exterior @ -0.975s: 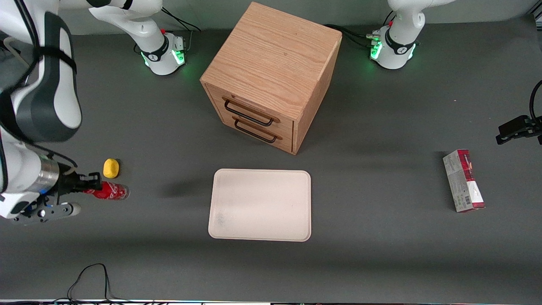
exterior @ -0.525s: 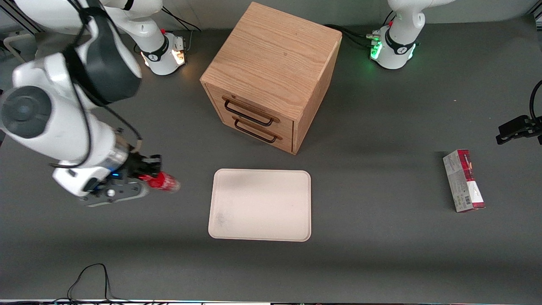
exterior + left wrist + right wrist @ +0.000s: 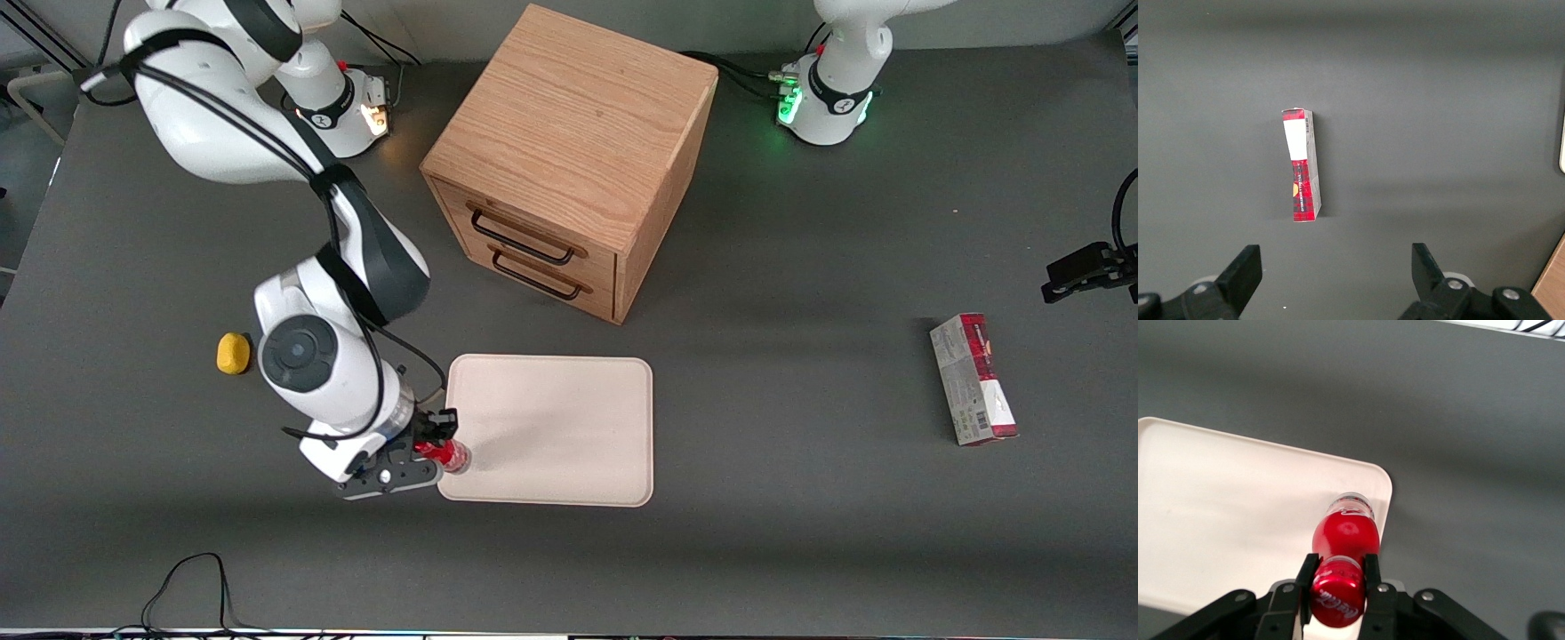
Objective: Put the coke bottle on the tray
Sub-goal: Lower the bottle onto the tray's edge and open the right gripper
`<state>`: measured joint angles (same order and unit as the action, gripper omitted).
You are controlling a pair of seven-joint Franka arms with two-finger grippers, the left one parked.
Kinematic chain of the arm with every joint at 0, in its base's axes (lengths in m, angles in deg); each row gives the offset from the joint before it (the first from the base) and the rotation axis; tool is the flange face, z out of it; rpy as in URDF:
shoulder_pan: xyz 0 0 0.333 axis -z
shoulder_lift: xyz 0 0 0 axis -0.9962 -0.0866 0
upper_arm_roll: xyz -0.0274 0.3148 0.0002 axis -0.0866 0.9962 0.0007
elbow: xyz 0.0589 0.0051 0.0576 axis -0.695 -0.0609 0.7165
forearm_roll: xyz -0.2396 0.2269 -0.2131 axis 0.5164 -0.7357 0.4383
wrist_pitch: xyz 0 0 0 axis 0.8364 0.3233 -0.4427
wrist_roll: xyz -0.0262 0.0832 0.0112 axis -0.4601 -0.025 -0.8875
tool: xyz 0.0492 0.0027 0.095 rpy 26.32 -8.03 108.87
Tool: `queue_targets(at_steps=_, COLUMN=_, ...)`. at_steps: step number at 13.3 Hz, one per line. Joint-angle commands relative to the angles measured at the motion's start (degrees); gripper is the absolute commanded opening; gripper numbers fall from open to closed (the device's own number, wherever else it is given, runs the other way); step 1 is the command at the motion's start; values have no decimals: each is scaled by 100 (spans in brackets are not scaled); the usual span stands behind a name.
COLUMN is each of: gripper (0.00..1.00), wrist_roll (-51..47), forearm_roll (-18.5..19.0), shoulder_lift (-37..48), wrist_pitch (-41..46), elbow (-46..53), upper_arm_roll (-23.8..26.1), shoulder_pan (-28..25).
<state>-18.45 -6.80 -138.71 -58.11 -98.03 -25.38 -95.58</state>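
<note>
The coke bottle is small and red with a red cap. My right gripper is shut on its cap end and holds it over the corner of the tray that lies nearest the front camera toward the working arm's end. In the right wrist view the black fingers clamp the bottle at its cap, and its base points down at the tray's rounded corner. The tray is flat, cream-white and bare.
A wooden drawer box with two black handles stands farther from the front camera than the tray. A yellow lump lies toward the working arm's end. A red-and-grey carton lies toward the parked arm's end, also in the left wrist view.
My right gripper already held the bottle beside the yellow lump and carried it sideways and down to the tray's near corner. The bottle stayed in the gripper.
</note>
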Motion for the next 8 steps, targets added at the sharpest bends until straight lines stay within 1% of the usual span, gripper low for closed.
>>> queue_targets(at_steps=1, gripper=13, wrist_roll=-164, forearm_roll=208, shoulder_lift=-126, wrist_pitch=-175, elbow=53, upper_arm_roll=89, shoulder_pan=-8)
queue_targets(at_steps=4, gripper=23, wrist_roll=-286, forearm_roll=252, shoulder_lift=-126, wrist_pitch=-334, elbow=-150, upper_arm_roll=80, shoulder_pan=-8)
queue_targets(at_steps=5, gripper=53, wrist_roll=-400, forearm_roll=261, shoulder_lift=-126, wrist_pitch=-351, elbow=-203, upper_arm_roll=80, shoulder_pan=-8)
queue_targets(at_steps=6, gripper=99, wrist_roll=-497, forearm_roll=357, shoulder_lift=-126, wrist_pitch=-482, elbow=-247, upper_arm_roll=80, shoulder_pan=-8)
queue_targets(at_steps=8, gripper=100, wrist_roll=-559, forearm_roll=428, shoulder_lift=-109, wrist_pitch=-536, elbow=-247, upper_arm_roll=89, shoulder_pan=-8)
